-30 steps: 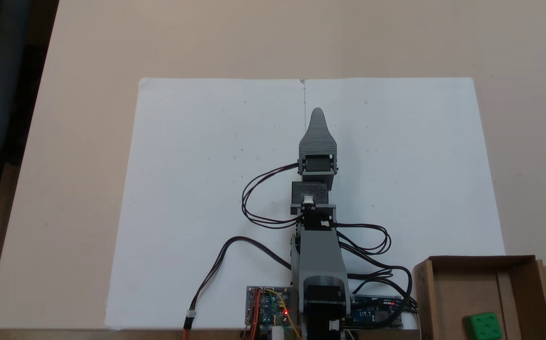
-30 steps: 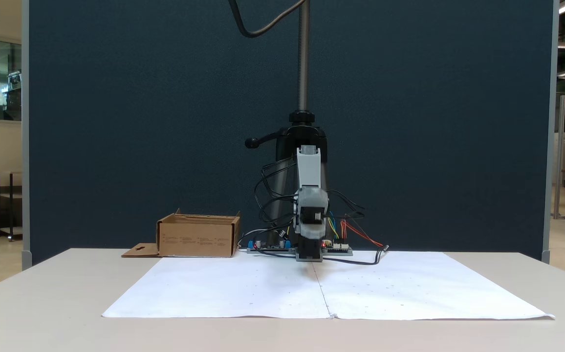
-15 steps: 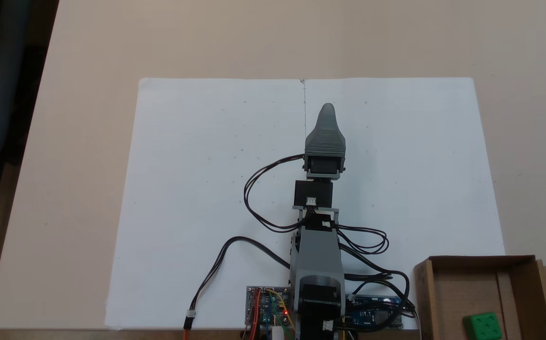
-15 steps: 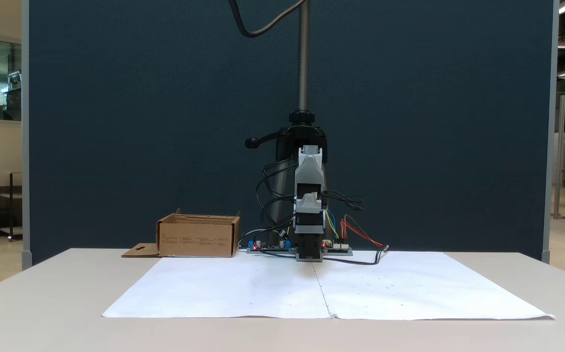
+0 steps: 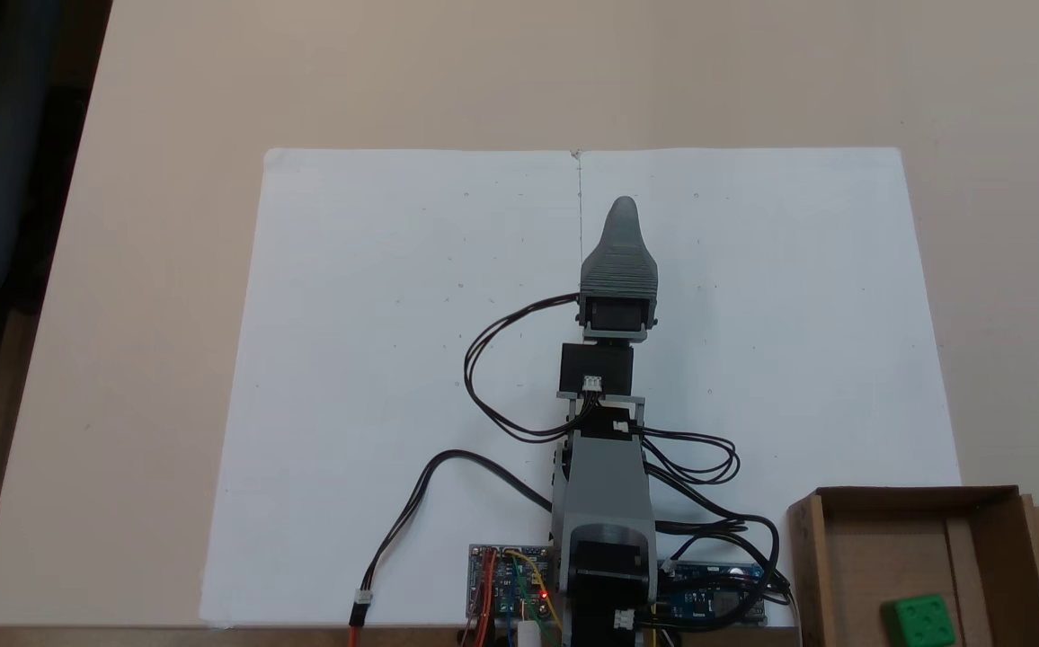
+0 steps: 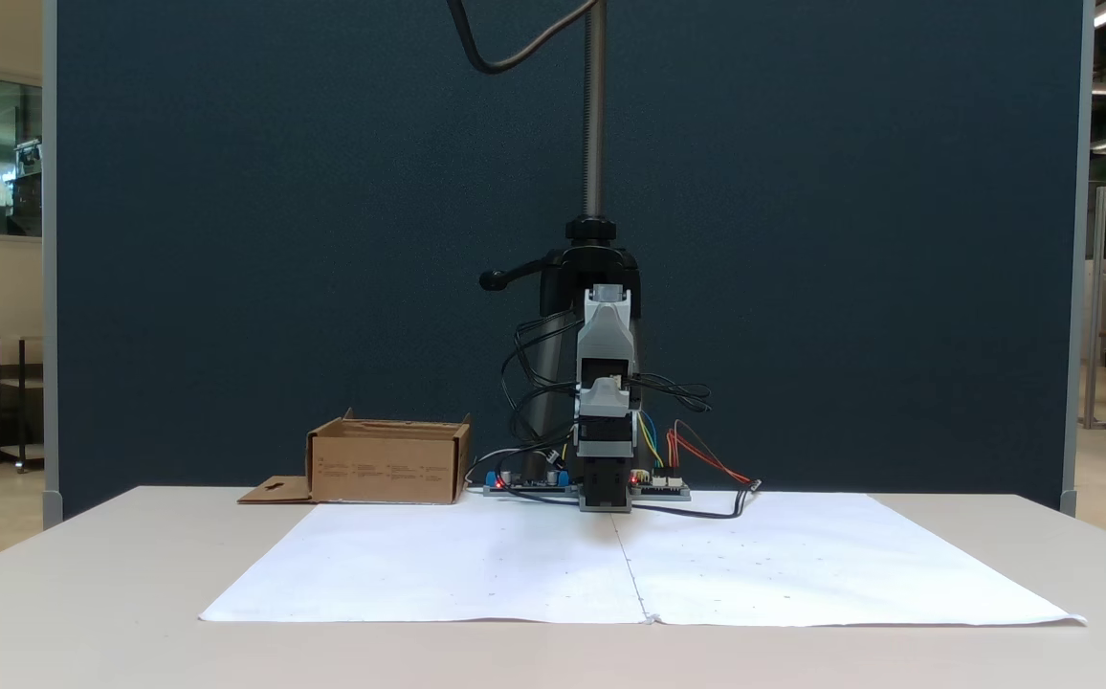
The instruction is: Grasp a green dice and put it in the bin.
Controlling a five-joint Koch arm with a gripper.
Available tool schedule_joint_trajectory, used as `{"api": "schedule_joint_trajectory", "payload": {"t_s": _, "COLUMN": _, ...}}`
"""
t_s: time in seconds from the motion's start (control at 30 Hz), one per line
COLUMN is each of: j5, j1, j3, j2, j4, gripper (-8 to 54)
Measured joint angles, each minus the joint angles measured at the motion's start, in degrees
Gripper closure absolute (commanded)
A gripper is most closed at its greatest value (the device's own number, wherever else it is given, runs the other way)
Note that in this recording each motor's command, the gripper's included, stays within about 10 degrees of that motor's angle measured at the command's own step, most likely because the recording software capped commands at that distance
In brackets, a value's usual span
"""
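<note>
As we read both fixed views, the legend runs:
Change: against half a second ago we find nothing moved; a second ago the grey ridged plastic gripper (image 5: 623,208) pointed slightly further left.
Meaning: we judge the task finished, the arm at rest.
Dice: the small bright green plastic cube (image 5: 919,620) lies inside the shallow brown cardboard box (image 5: 996,530), lower right of frame.
Gripper: one jaw hides the other; we cannot tell its state.
Cut off: the box's lower edge.

i'm seeing my arm (image 5: 605,467) stretching from the desk's near edge toward its middle, gripper (image 5: 623,208) pointing forward, its jaws stacked, state unclear.
</note>
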Motion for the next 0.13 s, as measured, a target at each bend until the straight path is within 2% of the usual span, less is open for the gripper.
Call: {"api": "schedule_joint_trajectory", "payload": {"t_s": 0.13, "j5": 0.0, "j1": 0.0, "j3": 0.0, "j2": 0.0, "j4": 0.0, "gripper": 0.7}}
